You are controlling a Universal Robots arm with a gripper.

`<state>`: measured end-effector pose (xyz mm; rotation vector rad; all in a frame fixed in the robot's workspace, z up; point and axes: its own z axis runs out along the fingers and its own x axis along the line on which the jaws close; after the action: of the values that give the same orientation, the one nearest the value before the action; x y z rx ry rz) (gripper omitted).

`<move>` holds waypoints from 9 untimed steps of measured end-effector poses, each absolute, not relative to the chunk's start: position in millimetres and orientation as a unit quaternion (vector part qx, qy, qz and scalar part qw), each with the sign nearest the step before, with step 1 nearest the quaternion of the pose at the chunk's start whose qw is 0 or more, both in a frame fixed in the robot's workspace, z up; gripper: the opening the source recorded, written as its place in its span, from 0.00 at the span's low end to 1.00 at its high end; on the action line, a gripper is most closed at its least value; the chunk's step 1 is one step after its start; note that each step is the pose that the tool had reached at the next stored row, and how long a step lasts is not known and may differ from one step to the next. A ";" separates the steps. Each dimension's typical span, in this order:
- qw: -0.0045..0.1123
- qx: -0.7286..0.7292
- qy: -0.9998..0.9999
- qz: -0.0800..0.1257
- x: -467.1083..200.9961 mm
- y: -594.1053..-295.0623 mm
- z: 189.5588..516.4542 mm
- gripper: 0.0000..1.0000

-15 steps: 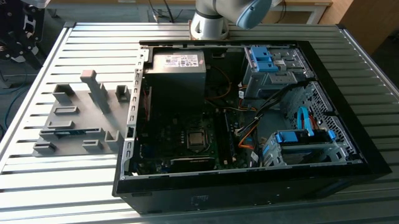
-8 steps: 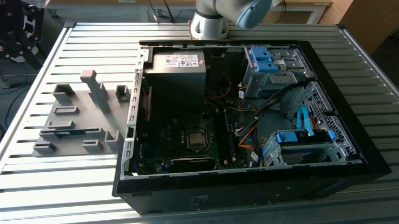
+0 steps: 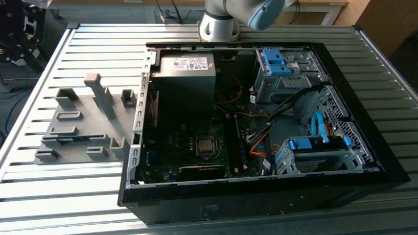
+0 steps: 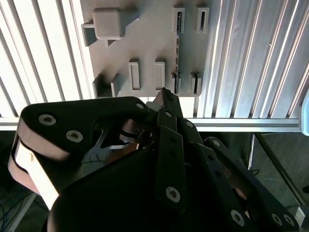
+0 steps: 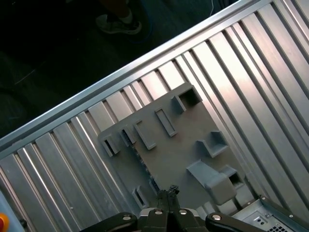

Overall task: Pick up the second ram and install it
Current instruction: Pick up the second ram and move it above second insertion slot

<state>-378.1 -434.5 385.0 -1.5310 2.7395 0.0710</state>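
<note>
The second ram (image 3: 72,138) stands on edge in the slots of the grey holder tray (image 3: 98,128), at the tray's near side. In the exterior view its long axis runs from left to right, and only a blue sliver shows. The print on it is too small to read. In both wrist views the gripper (image 4: 164,94) (image 5: 169,191) hangs above the tray with its fingers together, holding nothing. The open computer case (image 3: 365,161) lies beside the tray on the slatted table (image 3: 72,205). A white label (image 3: 188,62) sits on the case's power supply, and its text is illegible.
</note>
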 end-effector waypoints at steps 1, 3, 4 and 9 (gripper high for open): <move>0.001 -0.489 0.872 0.023 -378.2 -434.6 384.9 0.11; 0.001 -0.491 0.871 0.023 -378.4 -434.7 384.8 0.11; 0.001 -0.491 0.871 0.023 -378.5 -434.8 384.8 0.11; 0.001 -0.495 0.869 0.023 -378.8 -435.0 384.7 0.11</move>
<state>-378.8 -435.0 384.7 -1.5527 2.7277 0.0710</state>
